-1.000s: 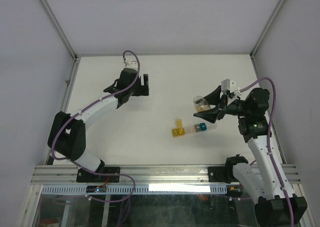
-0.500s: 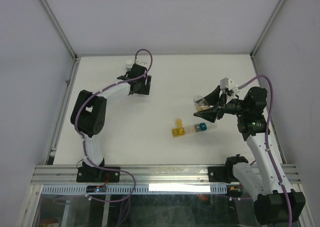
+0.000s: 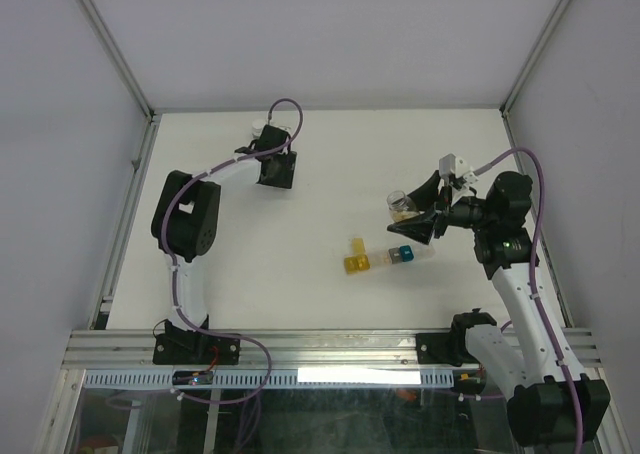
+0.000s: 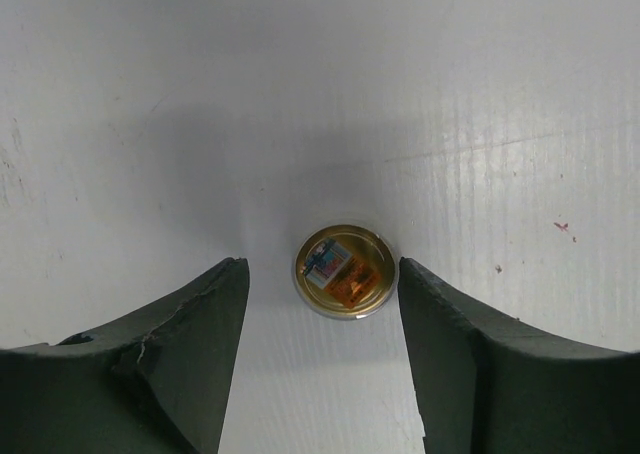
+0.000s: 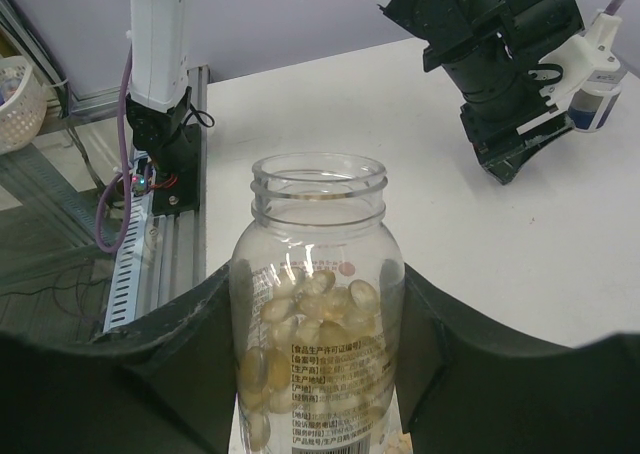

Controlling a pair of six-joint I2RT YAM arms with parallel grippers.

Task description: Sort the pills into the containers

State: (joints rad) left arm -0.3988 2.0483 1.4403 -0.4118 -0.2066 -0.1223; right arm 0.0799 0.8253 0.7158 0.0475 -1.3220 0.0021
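Pill bottle clamped open in right hand [image 5: 318,284], left hand [image 4: 322,274] spread astride small lid [image 4: 345,272].
Could dump pills [image 5: 300,309] past tiny containers [image 3: 378,258], rowed mid-worktop [image 3: 300,224] near pill bottle [image 5: 318,199], if overtilted.

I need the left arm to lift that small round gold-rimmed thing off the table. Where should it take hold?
By the rim, on opposite sides, coming straight down. The gold-rimmed disc is round and looks low, so only its edge offers faces. The left pincer straddles it, open.
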